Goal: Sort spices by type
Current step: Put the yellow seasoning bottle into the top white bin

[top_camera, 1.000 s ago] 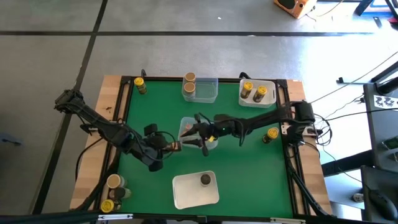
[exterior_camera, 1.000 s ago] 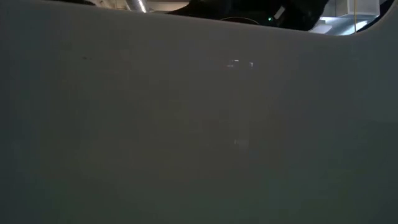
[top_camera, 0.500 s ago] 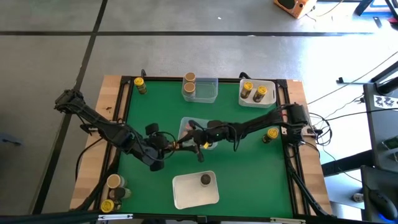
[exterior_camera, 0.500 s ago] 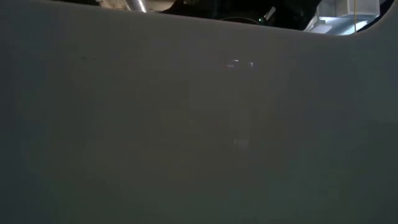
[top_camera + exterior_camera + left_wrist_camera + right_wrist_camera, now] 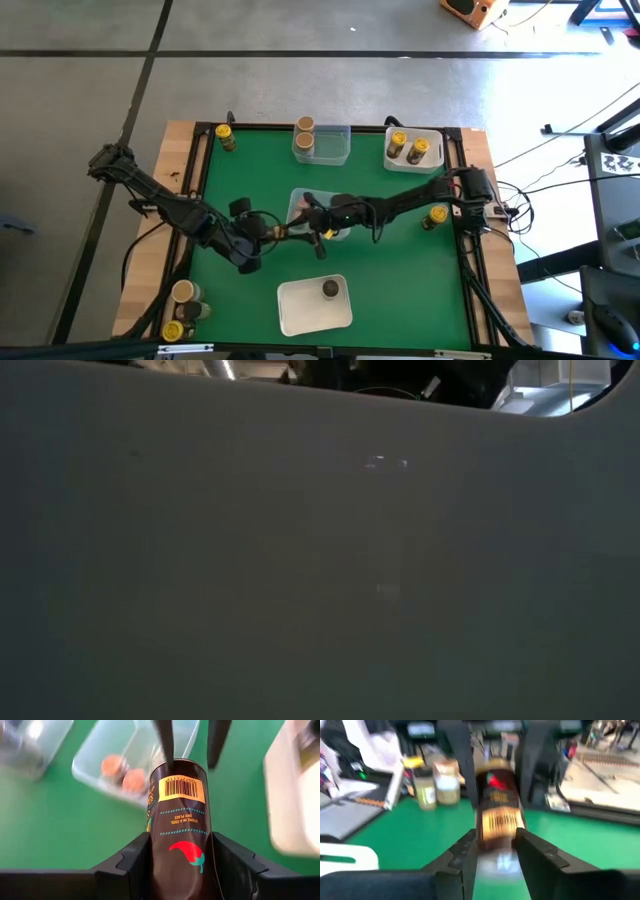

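Two claws meet on one dark spice jar over the green desk, just beside the clear tray at the desk's middle. The left claw is clamped on the jar: in the left wrist view its dark fingers press both sides of the jar's body, which bears a barcode and a red chilli mark. The right claw reaches in from the other side, and in the right wrist view its fingers stand close on either side of the same jar's end; whether they press it or only bracket it cannot be told.

Inside the middle clear tray lie two jars with tan tops, seen past the held jar. Beyond that tray, at the far edge of the desk, a second clear tray holds two tan-topped jars, and to the right of it a white tray holds two yellow-topped jars. Nearer than the middle tray, a white tray carries a single dark-topped jar.

Loose jars stand away from the middle tray: one yellow-topped jar at the far left corner, another by the right edge, and a few at the near left corner.

The low view is blocked by a pale surface close to the lens.
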Robot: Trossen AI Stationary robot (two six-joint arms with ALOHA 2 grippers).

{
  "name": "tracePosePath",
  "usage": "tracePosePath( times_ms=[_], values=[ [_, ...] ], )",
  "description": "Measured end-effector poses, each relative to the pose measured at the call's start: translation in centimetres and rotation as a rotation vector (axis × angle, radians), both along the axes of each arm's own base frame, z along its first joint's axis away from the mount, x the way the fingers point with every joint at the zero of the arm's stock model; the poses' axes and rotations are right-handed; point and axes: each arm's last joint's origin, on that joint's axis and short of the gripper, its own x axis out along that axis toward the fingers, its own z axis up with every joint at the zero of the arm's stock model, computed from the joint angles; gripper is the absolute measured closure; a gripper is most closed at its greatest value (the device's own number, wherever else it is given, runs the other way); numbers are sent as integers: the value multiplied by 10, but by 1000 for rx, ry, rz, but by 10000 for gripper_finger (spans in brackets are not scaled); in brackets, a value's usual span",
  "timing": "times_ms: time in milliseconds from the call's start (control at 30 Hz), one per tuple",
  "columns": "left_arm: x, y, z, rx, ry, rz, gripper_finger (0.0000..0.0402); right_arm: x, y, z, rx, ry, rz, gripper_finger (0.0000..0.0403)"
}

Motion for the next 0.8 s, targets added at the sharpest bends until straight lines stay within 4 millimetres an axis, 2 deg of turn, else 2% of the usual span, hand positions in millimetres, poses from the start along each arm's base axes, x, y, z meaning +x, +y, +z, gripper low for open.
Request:
tracePosePath(
  times_ms=[133, 367, 600, 800],
  values=[
    [-11, 4, -2, -60, 133, 43, 224, -1, 0, -3, -2, 21, 2, 270],
    [-24, 16, 4, -145, 359, 138, 226, -1, 0, -3, -26, 23, -11, 270],
    [-13, 27, -7, -249, 542, 173, 226, -1, -1, -3, -34, 22, -36, 270],
    [-4, 34, -8, -246, 736, 249, 226, -1, -1, -4, -53, 36, -36, 270]
  ],
)
